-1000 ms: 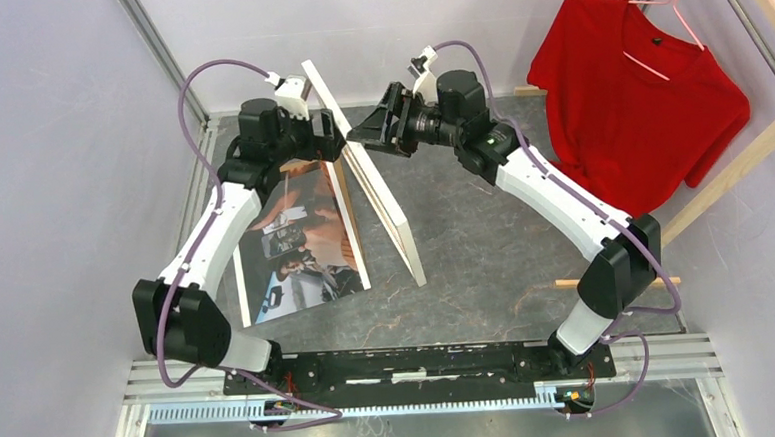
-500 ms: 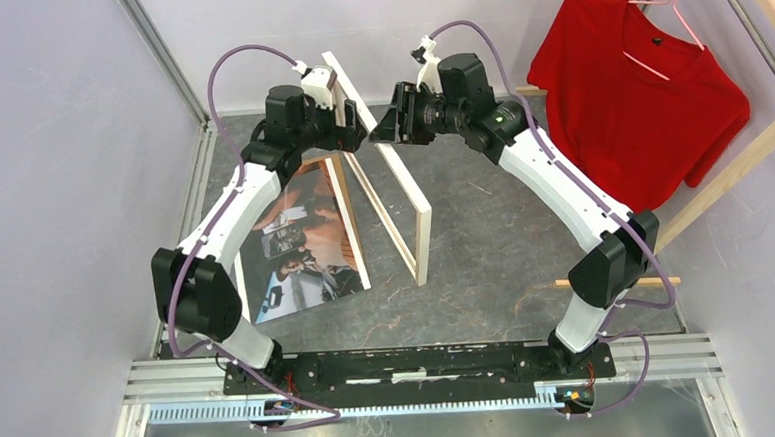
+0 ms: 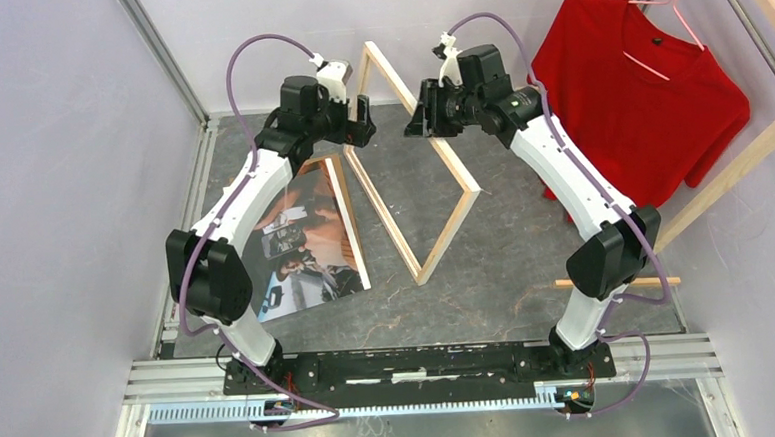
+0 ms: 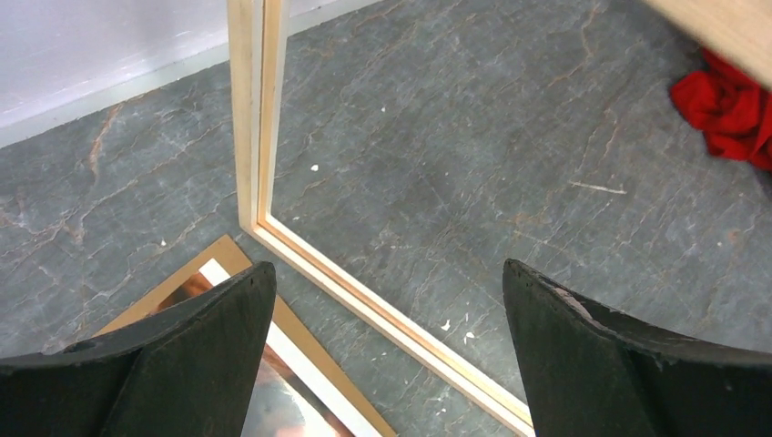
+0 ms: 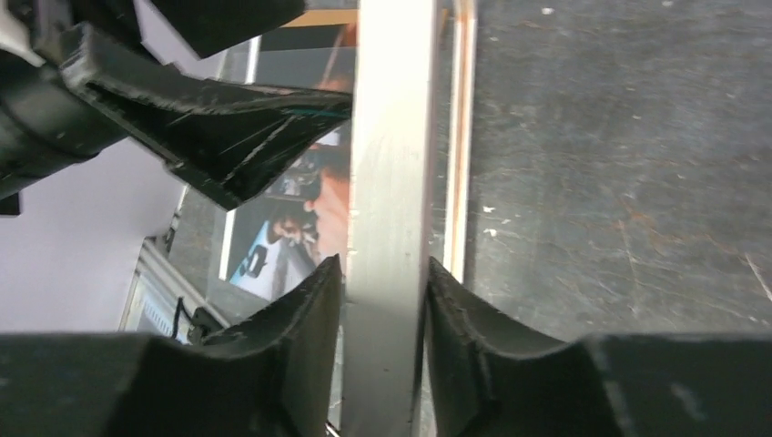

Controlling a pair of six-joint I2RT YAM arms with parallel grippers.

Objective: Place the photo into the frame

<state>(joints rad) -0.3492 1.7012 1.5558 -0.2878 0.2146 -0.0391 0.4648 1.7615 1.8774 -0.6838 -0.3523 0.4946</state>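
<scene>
Light-wood rails of the frame (image 3: 450,233) show its bare reverse. It is stood on its left long rail on the table (image 3: 507,272), with the opposite rail raised and leaning to the right between the two arms. It is held this way by the right tool (image 3: 422,123), whose fingers are pressed against either side of the raised rail in the right wrist view. This is presumably so that it can be lowered flat for loading.

The left tool (image 3: 360,122) is spread wide just beside the frame's far rail, and nothing is gripped by it.

The photo (image 3: 300,243) is laid face up on the table to the left of the frame, on a brown hardboard sheet (image 4: 305,335), near the rail that rests on the table.

Well to the right, a red T-shirt (image 3: 637,95) is hung on a wooden clothes rack (image 3: 750,144). Neither is judged to stand in the way.
</scene>
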